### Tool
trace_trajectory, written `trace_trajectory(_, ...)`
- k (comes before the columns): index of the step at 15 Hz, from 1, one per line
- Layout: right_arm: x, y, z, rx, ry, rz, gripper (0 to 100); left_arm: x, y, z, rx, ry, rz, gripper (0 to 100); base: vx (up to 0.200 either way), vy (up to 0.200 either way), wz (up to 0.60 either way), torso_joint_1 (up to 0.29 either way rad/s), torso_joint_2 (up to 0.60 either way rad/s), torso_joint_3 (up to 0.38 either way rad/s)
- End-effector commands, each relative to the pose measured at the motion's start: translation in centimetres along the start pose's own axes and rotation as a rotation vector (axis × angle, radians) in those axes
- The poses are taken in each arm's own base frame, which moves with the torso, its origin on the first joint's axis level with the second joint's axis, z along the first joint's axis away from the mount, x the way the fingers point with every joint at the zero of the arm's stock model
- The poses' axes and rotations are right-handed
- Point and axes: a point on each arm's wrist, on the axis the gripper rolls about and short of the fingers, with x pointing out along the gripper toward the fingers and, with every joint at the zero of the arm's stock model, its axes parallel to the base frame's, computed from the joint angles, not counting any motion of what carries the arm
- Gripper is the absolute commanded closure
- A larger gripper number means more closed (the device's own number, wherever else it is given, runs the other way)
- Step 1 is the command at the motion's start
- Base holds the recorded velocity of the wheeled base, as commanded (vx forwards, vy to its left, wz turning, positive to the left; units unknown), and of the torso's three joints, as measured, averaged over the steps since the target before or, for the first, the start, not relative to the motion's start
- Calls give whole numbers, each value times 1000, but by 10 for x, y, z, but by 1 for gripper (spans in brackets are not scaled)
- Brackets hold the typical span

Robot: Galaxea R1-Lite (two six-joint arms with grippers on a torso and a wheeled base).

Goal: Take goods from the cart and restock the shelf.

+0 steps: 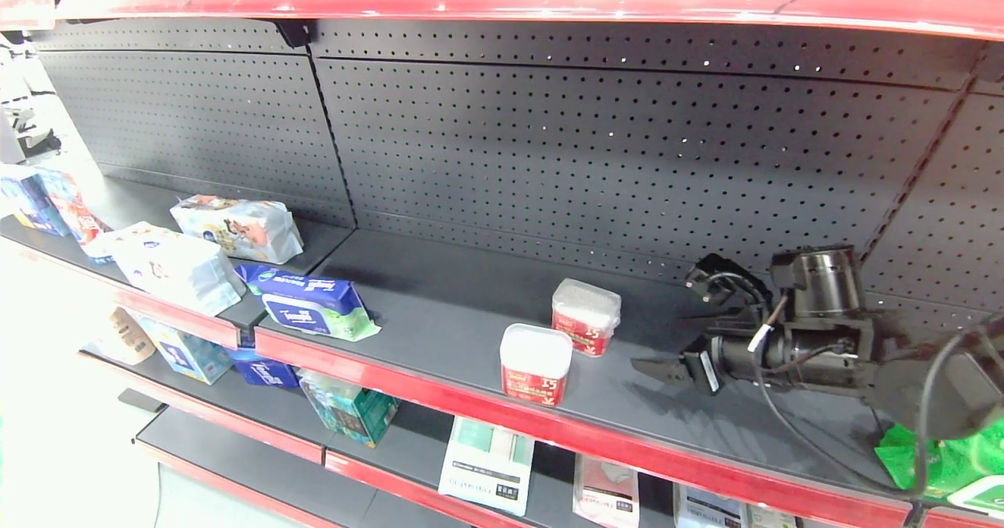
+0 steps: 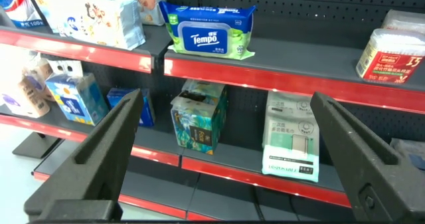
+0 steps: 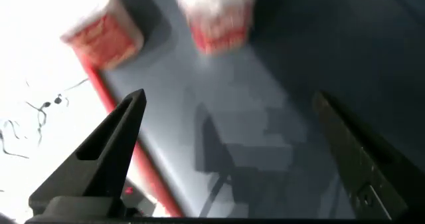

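Dark grey metal shelf (image 1: 471, 308) with a red front lip carries two small tubs, each with a white lid and a red label. The front tub (image 1: 536, 363) stands right at the lip. The back tub (image 1: 586, 316) stands just behind it and a little to the right, a narrow gap between them. The right claw (image 1: 649, 369) hovers low over the shelf just to the right of the tubs, pointing towards them; its wrist view shows the fingers spread wide with nothing between them. The left claw (image 2: 226, 98) also gapes wide and empty, facing a lower shelf (image 2: 226, 172) where a teal box (image 2: 198, 114) and a white and green pack (image 2: 292, 144) stand. Further left on the tubs' shelf lies a blue pack of wipes (image 1: 310, 300), and beyond it white tissue packs (image 1: 176, 265). A green pack (image 1: 941, 453) sits at the right edge, beneath the right arm.
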Motion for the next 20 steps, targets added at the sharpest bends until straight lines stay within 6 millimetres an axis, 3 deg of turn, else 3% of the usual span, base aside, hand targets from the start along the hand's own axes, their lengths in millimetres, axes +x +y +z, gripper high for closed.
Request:
trace_trajectory(1, -76, 14, -12, 94, -84, -111, 0, 0, 0, 0, 0, 0, 0, 0, 0, 0, 0, 0, 0, 0)
trace_trajectory(4, -149, 38, -46, 165, -209, -202, 0, 0, 0, 0, 0, 0, 0, 0, 0, 0, 0, 0, 0, 0)
trace_trajectory(6, -185, 65, -84, 143, -288, -280, 0, 0, 0, 0, 0, 0, 1, 0, 0, 0, 0, 0, 0, 0)
trace_trajectory(10, -225, 99, -134, 116, -503, -351, 0, 0, 0, 0, 0, 0, 0, 0, 0, 0, 0, 0, 0, 0)
trace_trajectory(13, -233, 114, -167, 106, -547, -393, 0, 0, 0, 0, 0, 0, 1, 0, 0, 0, 0, 0, 0, 0)
trace_trajectory(15, -233, 110, -169, 169, -502, -551, 0, 0, 0, 0, 0, 0, 0, 0, 0, 0, 0, 0, 0, 0)
trace_trajectory(20, -229, 113, -173, 144, -452, -427, 0, 0, 0, 0, 0, 0, 0, 0, 0, 0, 0, 0, 0, 0)
